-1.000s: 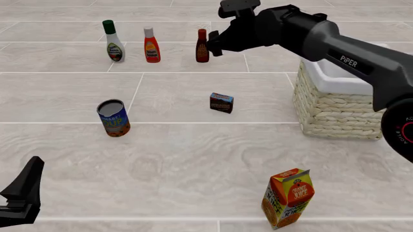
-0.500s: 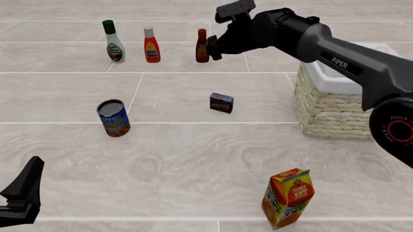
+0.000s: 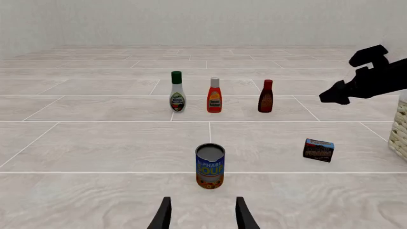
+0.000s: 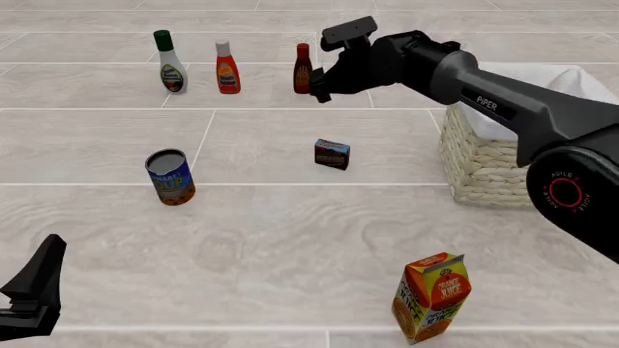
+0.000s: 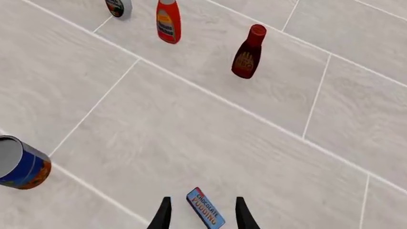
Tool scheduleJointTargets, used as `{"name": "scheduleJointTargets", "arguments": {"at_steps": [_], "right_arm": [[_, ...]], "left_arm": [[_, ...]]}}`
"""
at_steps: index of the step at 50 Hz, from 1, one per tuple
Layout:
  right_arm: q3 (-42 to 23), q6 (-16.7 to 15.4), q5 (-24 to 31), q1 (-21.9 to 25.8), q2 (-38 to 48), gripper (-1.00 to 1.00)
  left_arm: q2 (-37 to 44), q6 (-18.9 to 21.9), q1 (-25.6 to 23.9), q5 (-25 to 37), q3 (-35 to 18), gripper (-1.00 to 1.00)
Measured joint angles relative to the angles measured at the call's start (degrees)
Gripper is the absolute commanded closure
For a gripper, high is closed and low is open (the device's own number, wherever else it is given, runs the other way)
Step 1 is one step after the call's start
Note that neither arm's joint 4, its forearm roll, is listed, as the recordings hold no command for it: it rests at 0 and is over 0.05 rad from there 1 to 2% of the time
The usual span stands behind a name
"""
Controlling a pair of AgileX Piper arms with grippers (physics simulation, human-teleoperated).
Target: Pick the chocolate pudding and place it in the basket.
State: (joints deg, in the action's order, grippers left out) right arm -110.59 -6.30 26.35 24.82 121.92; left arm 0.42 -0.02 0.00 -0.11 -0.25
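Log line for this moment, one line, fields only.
phase: approach | right gripper: open, above chocolate pudding | left gripper: open, idle | pudding: on floor | basket: no pudding visible

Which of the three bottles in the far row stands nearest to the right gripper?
The dark brown sauce bottle, at the row's right end. The right gripper hangs well in front of it; the orange-red bottle and the green-capped white bottle stand farther left.

I see a pale tiled floor, and I take the soup can (image 4: 170,177) standing on it as my landmark. To the can's right sits the chocolate pudding (image 4: 332,154), farther right the basket (image 4: 498,163), and well nearer me and to the right the orange juice carton (image 4: 431,297). Beyond the can a row of three bottles stands: a white dressing bottle (image 4: 170,61), an orange-red bottle (image 4: 227,67) and a dark brown sauce bottle (image 4: 303,69).
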Motion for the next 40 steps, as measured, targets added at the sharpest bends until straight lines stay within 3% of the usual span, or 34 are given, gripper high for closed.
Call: {"name": "scheduleJointTargets", "arguments": {"at_steps": [40], "right_arm": [[0.4, 0.9, -1.3, -1.0, 4.2, -1.0]], "left_arm": [[0.0, 0.0, 0.0, 0.0, 0.0, -1.0]]}}
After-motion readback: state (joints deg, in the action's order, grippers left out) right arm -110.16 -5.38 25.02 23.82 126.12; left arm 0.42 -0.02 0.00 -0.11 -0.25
